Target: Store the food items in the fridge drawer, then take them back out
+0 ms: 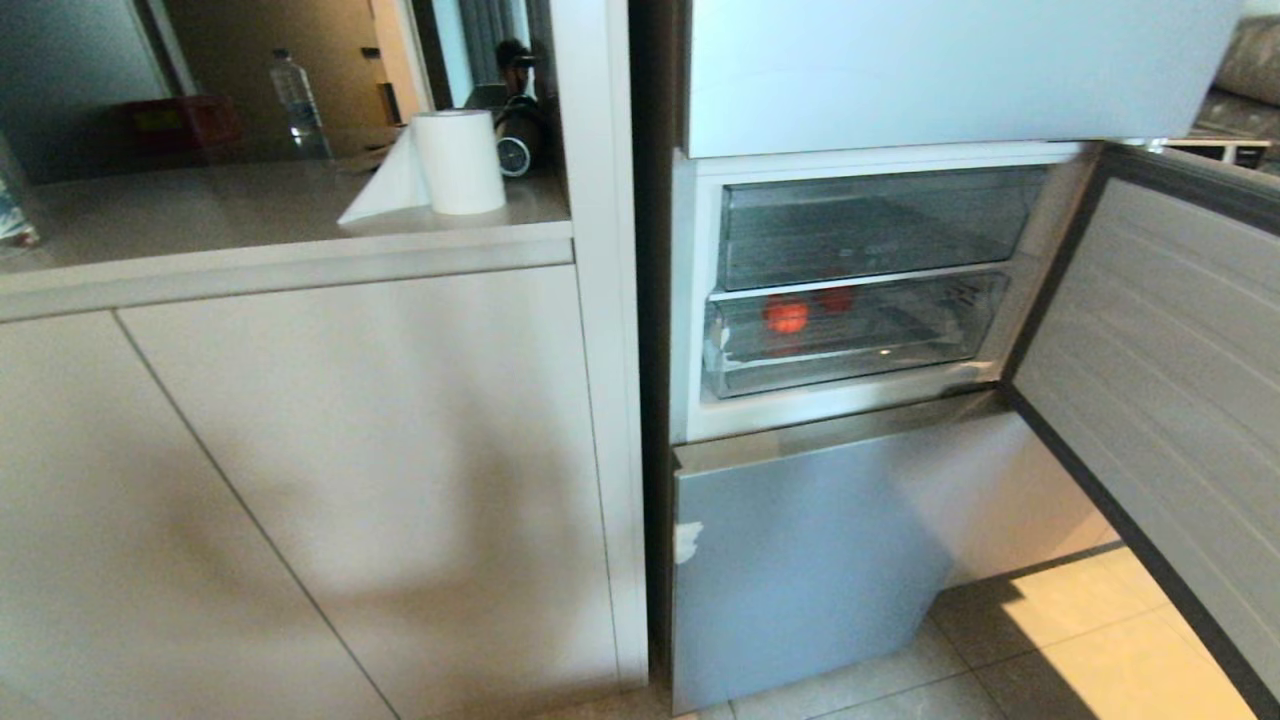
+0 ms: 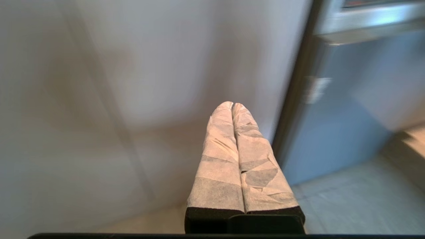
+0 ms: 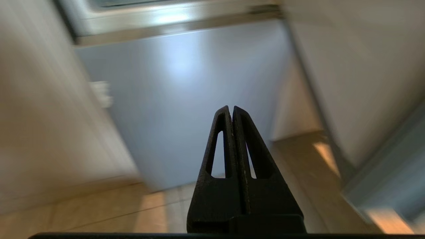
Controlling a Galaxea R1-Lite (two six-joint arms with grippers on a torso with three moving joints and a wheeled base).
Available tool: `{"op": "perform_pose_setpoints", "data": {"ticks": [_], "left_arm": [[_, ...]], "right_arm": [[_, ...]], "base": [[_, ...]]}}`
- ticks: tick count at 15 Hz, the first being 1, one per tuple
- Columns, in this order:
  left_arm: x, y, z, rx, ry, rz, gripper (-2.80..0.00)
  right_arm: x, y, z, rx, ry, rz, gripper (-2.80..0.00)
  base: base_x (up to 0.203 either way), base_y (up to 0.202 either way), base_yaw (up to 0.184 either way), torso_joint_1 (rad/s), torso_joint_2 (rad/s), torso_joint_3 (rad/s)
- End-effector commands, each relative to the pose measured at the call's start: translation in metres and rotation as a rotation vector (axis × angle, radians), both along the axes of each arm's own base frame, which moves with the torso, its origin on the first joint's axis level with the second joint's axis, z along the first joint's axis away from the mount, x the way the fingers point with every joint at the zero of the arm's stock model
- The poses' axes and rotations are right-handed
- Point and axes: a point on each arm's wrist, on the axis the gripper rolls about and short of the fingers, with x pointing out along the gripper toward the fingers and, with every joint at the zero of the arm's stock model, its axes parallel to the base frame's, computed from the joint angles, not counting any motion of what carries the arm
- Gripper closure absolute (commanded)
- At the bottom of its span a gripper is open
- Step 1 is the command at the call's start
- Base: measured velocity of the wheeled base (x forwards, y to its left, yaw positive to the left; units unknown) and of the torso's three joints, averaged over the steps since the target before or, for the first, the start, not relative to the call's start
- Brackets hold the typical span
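Beige cabinets [image 1: 300, 480] fill the left; right, the open fridge [image 1: 690, 300] shows both red food items [image 1: 787, 315] inside the fridge drawer [image 1: 850, 340]. Left gripper [image 2: 232, 105] and right gripper [image 3: 231, 109] are pressed together, empty, well above the tiled floor [image 1: 1080, 640].

The left gripper [image 2: 232, 105] has its two paper-taped fingers [image 2: 219, 159] pressed together, holding nothing. Beyond it stands a pale cabinet panel [image 2: 116, 83]; to the right, a blue-grey fridge door [image 2: 338, 132] above the tiled floor [image 2: 358, 205].

Pale cabinet doors [image 1: 300, 480] under a countertop [image 1: 250, 215], sunlit tiled floor [image 1: 1080, 640] beside the fridge.
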Motion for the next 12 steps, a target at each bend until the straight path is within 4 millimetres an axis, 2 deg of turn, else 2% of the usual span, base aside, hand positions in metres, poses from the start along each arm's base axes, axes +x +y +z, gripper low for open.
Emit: {"op": "perform_pose_setpoints", "data": {"ticks": [1,6,8,9,12], "left_arm": [[0.0,0.0,0.0,0.0,0.002,0.0,0.0],[0.0,0.0,0.0,0.0,0.002,0.0,0.0],[0.0,0.0,0.0,0.0,0.002,0.0,0.0],[0.0,0.0,0.0,0.001,0.002,0.0,0.0],[0.0,0.0,0.0,0.0,0.002,0.0,0.0]], "right_arm": [[0.0,0.0,0.0,0.0,0.001,0.001,0.0],[0.0,0.0,0.0,-0.011,0.002,0.004,0.0],[0.0,0.0,0.0,-0.006,0.002,0.0,0.0],[-0.001,0.0,0.005,-0.01,-0.012,-0.007,0.0],[0.001,-0.003,0.037,0.003,0.015,-0.111,0.0]], "base": [[0.003,-0.007,0.182,-0.001,0.0,0.002],[0.0,-0.01,0.167,0.003,0.0,0.002],[0.0,-0.005,0.044,0.003,0.0,0.001],[0.0,0.0,0.0,0.0,0.0,0.0],[0.0,0.0,0.0,0.0,0.0,0.0]]}}
